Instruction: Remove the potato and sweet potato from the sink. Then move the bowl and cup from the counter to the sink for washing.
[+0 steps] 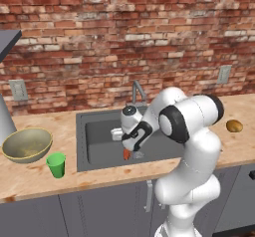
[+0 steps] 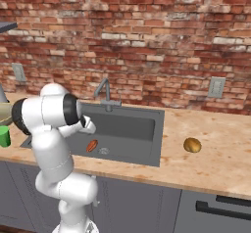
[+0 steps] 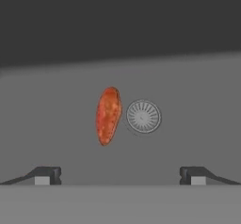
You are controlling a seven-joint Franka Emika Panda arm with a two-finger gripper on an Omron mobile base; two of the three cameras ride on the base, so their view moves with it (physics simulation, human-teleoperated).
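A red brick wall (image 1: 99, 42) with pale wall outlets (image 2: 215, 86) backs the wooden worktop (image 2: 215, 163), and a grey tap (image 2: 104, 92) rises at the far rim of the sink (image 2: 152, 151). On the worktop to the sink's right lies the potato (image 2: 192, 145), well apart from the basin. On the other side the bowl (image 1: 27, 144) stands near the worktop's end, with the cup (image 1: 56, 165) upright just in front of it, toward the sink. The robot's own white arm hides part of the basin in the left base view. Inside the sink the sweet potato (image 3: 108, 116) lies on the floor just beside the round drain (image 3: 143, 116). The tool (image 3: 120, 176) hangs over it, released, its jaws standing wide and grasping nothing.
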